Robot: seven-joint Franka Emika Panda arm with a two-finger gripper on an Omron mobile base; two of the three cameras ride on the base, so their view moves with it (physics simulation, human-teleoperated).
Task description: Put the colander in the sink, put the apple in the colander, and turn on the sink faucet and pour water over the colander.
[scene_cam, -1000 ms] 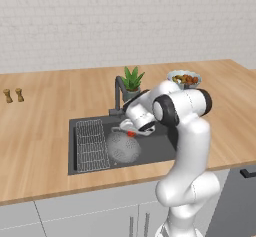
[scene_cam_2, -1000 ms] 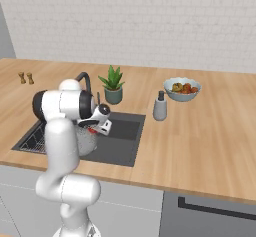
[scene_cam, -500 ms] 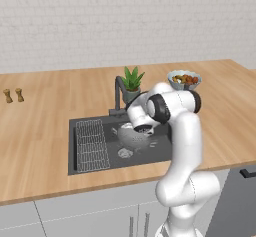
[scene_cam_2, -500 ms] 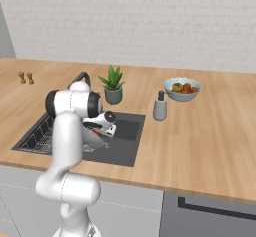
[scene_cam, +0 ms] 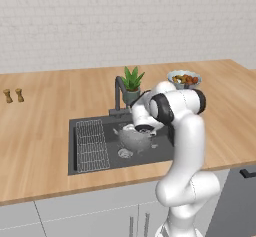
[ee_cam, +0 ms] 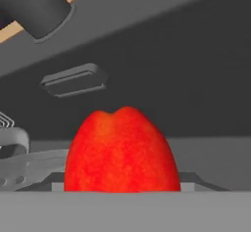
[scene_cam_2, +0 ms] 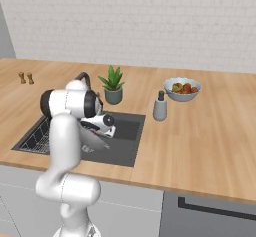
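Item: colander point(scene_cam: 134, 139), silver, seated in the dark sink point(scene_cam: 85, 123) beside the wire rack point(scene_cam: 92, 145), placed there, we judge, so the faucet point(scene_cam: 118, 95) can reach it. Item: apple point(ee_cam: 121, 152), red, close before the hand camera; we read it as pinched in the gripper point(scene_cam: 145, 129) over the colander, jaws part spread around it, though the fingertips sit out of sight. We judge the drop into the colander comes next; no water runs from the faucet yet
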